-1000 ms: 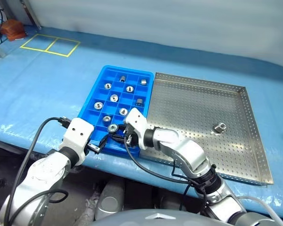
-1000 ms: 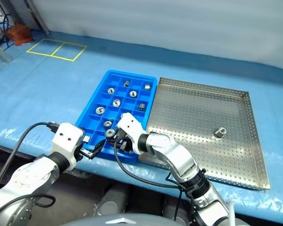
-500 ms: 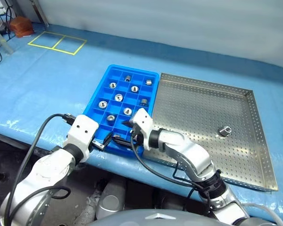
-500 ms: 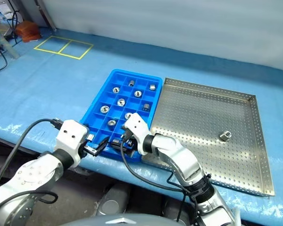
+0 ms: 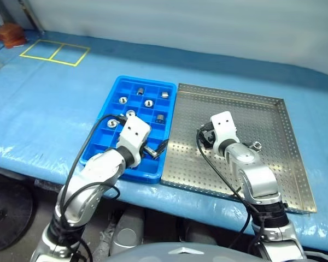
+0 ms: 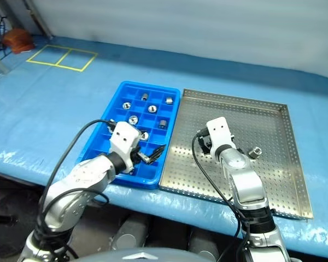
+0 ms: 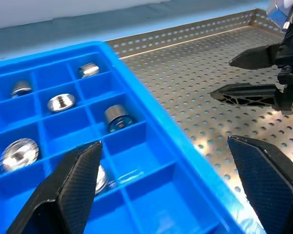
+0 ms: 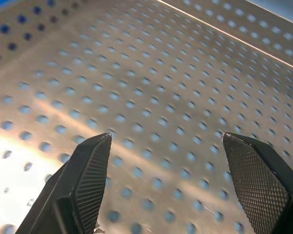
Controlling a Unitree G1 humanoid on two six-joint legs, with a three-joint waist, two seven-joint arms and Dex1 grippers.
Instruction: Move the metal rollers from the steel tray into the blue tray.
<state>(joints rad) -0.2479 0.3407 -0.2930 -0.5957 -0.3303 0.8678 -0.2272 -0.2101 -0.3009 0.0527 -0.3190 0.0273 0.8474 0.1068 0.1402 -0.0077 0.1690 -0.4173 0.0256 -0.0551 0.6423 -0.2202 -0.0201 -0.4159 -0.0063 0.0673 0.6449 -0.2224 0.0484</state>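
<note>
- R gripper [image 8: 166, 180] is hanging over the steel tray [image 5: 262, 180], jaws standing well apart w/ nothing between them; wrist view is showing bare perforated sheet under the fingers.
- Judging it's lining up for the last roller [image 5: 256, 146], which is lying alone on the tray's right half, just beside the R wrist but clear of the fingers.
- L gripper [image 7: 176, 190] is hovering at the near right corner of the blue tray [image 5: 96, 143], fingers spread wide, holding nothing.
- It's pointing across the blue rim toward the steel tray, so L wrist view is catching the R gripper's black fingers [image 7: 256, 92] too, open & empty.
- Rollers in blue tray [image 7: 116, 117] are sitting one per cell, mostly in the far & middle rows; some near cells are looking empty – prob. room for the last one.
- Trays are sitting side by side, rims touching or nearly so; short carry across.
- Task seems nearly done: one roller remaining on the steel.
- Next move needs R gripper going right & down onto the roller; it's small & round, may be rolling off if nudged.
- Roller's exact pose (upright vs on its side): can't tell.
</note>
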